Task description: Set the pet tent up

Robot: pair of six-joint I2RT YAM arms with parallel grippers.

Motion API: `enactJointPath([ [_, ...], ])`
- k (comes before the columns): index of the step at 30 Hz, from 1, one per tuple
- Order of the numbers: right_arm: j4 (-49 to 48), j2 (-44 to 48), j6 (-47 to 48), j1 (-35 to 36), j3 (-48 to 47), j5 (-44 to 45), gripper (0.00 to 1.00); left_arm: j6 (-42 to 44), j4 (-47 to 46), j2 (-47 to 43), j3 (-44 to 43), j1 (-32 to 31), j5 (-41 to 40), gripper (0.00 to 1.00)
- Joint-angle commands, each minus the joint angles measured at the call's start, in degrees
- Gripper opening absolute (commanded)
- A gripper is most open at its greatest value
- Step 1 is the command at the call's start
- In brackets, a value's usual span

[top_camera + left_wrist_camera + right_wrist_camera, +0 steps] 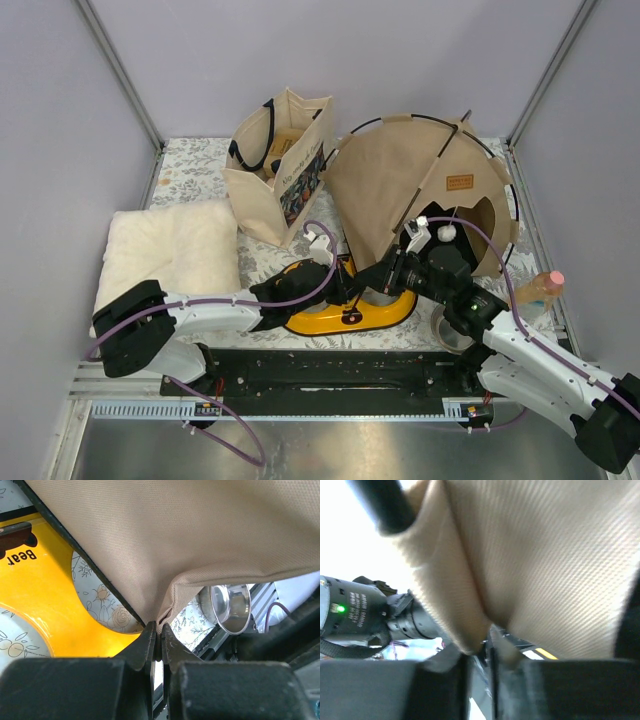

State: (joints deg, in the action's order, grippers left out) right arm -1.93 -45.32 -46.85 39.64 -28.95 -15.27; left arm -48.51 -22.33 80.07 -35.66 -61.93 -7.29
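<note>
The pet tent (pixel 400 190) is tan canvas with thin black poles, a brown label patch (pixel 459 182) and an arched doorway (pixel 487 222) at its right. It stands tilted at the back right of the table. My left gripper (pixel 350 283) is shut on a pinch of the tent's lower edge; the left wrist view shows the canvas (pixel 165 545) gathered into the closed jaws at the gripper (pixel 159 630). My right gripper (pixel 392 270) is shut on tent canvas (pixel 530 555) too, with fabric folded into the gripper (pixel 482 647). A white pompom (pixel 446 232) shows near the doorway.
A yellow bear-shaped tray (pixel 345 312) lies under both grippers. A beige tote bag (pixel 280 165) with black handles stands at the back centre. A cream fluffy pillow (pixel 170 255) lies at the left. A steel bowl (pixel 231 606) and a pink-capped bottle (pixel 540 290) are at the right.
</note>
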Motion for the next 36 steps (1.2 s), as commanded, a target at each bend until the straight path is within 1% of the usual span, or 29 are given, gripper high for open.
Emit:
enactJointPath([
  [1, -1.94, -0.12, 1.24, -0.53, -0.58, 1.55, 0.01, 0.17, -0.53, -0.18, -2.66, -0.29, 1.31, 0.00],
  [5, -0.27, -0.38, 1.32, -0.53, -2.60, 4.97, 0.00, 0.96, 2.02, -0.97, -2.14, -0.29, 1.58, 0.00],
  [11, -2.28, -0.12, 2.20, -0.53, -5.32, 11.91, 0.00, 0.96, 4.13, -4.39, 0.68, -0.29, 2.19, 0.00],
  [19, -4.66, -2.05, 4.13, -0.61, -7.17, 14.92, 0.00, -3.08, 6.59, -6.95, 0.33, -0.29, 3.68, 0.00],
  [20, -4.40, -1.97, 4.66, -0.44, -7.52, 16.83, 0.00, -3.43, 7.03, -7.21, 0.33, -0.29, 3.69, 0.00],
  [28, -4.22, -3.46, 6.51, -0.53, -9.28, 18.43, 0.00, -4.39, 6.51, -6.86, -0.02, -0.29, 3.34, 0.00],
  [32, -4.92, -5.13, 4.40, -0.53, -8.93, 15.45, 0.00, -5.80, 4.84, -6.34, -0.99, -0.38, 1.76, 0.00],
  [34, -4.92, -5.13, 3.00, -0.61, -8.14, 12.55, 0.01, -6.77, 5.54, -5.72, -2.21, -0.21, 0.44, 0.00],
  [36, -4.14, -4.34, 2.82, -0.61, -7.53, 10.01, 0.19, -7.64, 6.07, -5.02, -3.45, -0.12, -0.79, 0.00],
])
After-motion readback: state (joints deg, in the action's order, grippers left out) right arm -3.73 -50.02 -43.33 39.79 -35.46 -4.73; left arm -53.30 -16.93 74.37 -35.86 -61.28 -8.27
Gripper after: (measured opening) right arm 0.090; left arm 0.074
